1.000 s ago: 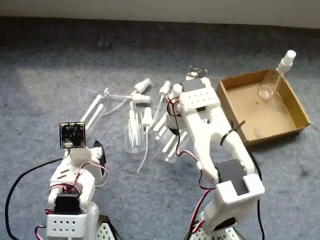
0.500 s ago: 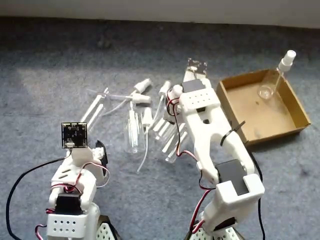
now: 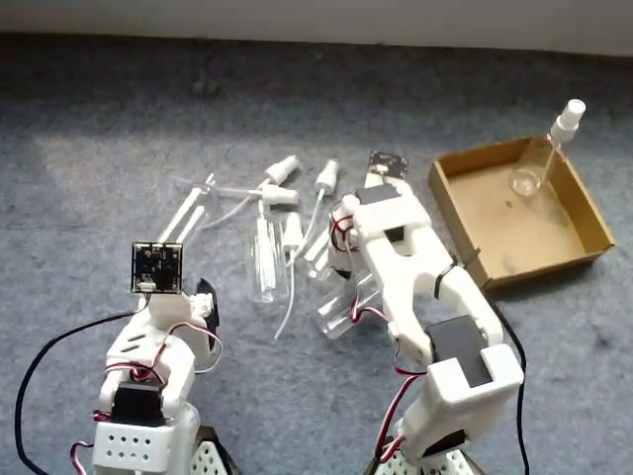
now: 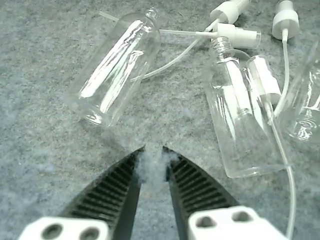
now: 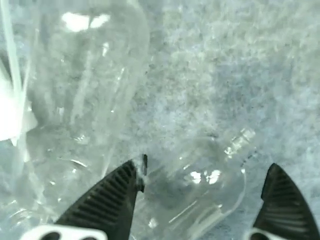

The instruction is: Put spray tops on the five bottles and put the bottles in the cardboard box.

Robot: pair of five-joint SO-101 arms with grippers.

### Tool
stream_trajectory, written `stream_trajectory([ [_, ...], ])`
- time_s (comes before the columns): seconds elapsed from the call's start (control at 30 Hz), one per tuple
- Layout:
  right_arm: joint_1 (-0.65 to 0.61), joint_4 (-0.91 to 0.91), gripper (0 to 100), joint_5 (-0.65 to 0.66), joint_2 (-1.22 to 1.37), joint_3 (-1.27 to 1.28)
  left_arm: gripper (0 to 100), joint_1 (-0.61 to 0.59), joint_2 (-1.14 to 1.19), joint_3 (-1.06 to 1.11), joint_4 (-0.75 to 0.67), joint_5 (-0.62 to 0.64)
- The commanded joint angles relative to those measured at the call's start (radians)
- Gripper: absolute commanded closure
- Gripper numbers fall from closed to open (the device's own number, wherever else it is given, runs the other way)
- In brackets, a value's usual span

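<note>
In the high view, the cardboard box [image 3: 524, 233] sits right of centre with a capped bottle [image 3: 542, 168] standing in its far corner. Loose spray tops [image 3: 282, 168] lie mid-frame on the grey, napped table [image 3: 99, 148].

In the left wrist view, the left tool [image 4: 153, 150] at bottom centre is nearly pressed together and empty, just short of a lying bottle [image 4: 117, 70] at upper left.

In the right wrist view, the right tool [image 5: 205, 172] is spread wide, with an open-necked bottle [image 5: 200, 195] between its jaws at lower centre. We judge that this slick, round, clear plastic could roll or squirt free under a squeeze, and the thin dip tubes could snag.
</note>
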Motion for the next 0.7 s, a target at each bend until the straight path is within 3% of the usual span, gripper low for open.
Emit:
stream_trajectory([
  [0.0,0.025,0.041,67.3,0.095,-0.015,-0.007,99,0.019,-0.005,-0.001,-0.021,-0.008],
  [0.2,0.076,0.070,77.2,0.114,-0.012,-0.005,99,0.019,-0.005,-0.001,-0.021,-0.008],
  [0.67,0.084,0.119,77.2,0.115,-0.010,-0.008,99,0.019,-0.005,0.001,-0.021,-0.008],
])
